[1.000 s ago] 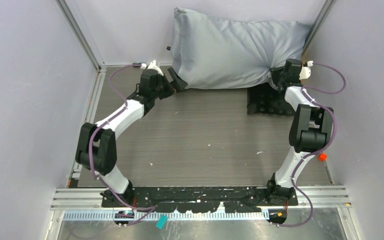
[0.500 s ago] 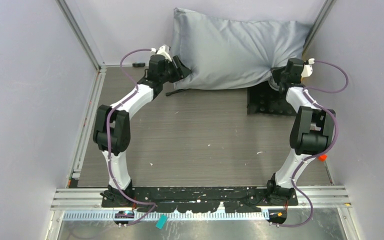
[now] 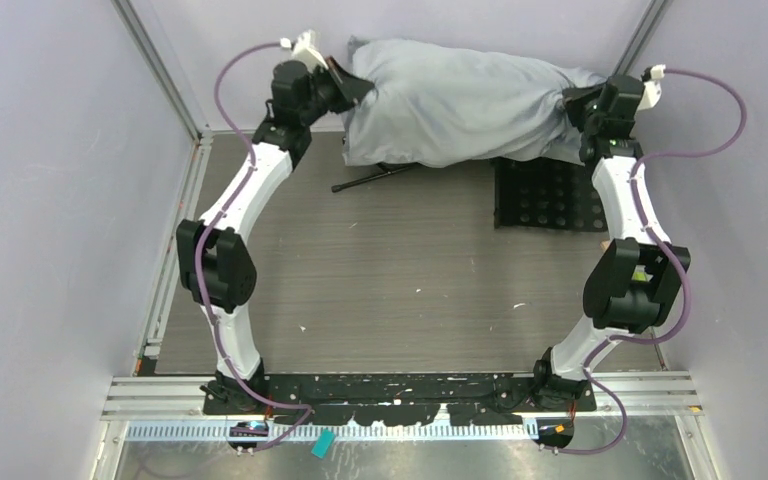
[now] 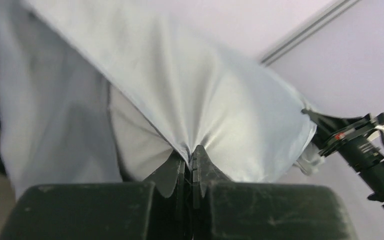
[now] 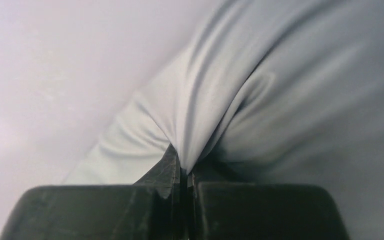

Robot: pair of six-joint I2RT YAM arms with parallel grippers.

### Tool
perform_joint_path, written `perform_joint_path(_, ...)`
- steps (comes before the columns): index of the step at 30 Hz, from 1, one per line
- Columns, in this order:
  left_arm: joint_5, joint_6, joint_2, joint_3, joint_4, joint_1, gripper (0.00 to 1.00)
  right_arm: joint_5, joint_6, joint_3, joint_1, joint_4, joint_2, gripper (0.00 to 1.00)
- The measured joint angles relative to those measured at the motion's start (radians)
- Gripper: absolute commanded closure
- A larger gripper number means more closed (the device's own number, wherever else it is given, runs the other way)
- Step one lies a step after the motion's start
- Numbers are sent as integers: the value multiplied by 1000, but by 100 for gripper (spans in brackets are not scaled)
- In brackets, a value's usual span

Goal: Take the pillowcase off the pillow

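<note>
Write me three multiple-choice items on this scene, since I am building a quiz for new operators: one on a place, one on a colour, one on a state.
1. Where is the pillowcase?
A. at the near edge
B. at the far end of the table, between the left gripper and the right gripper
C. hanging off the table's left side

2. What colour is the pillowcase?
A. red
B. yellow
C. blue-grey

3. How is the left gripper?
A. wide open, clear of fabric
B. shut on a pinch of pillowcase
C. shut on a spoon

Key: 1 B, the top view shows it at the far end, held at both ends; 2 C, every view shows blue-grey cloth; 3 B, its wrist view shows fabric gathered in its closed jaws.
</note>
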Motion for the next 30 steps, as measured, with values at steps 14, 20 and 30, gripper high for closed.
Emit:
perform_joint_path(14, -34, 138, -215, 378, -184, 8, 100, -116, -41, 315, 17, -37, -126, 100)
perform_joint_path(20, -50, 132, -593, -5, -124, 8, 100, -201, 19, 79, 16, 19, -435, 83)
perform_joint_path(30, -68, -14, -1003, -881, -155, 15, 23, -250, 27, -504, 8, -89, -798, 10)
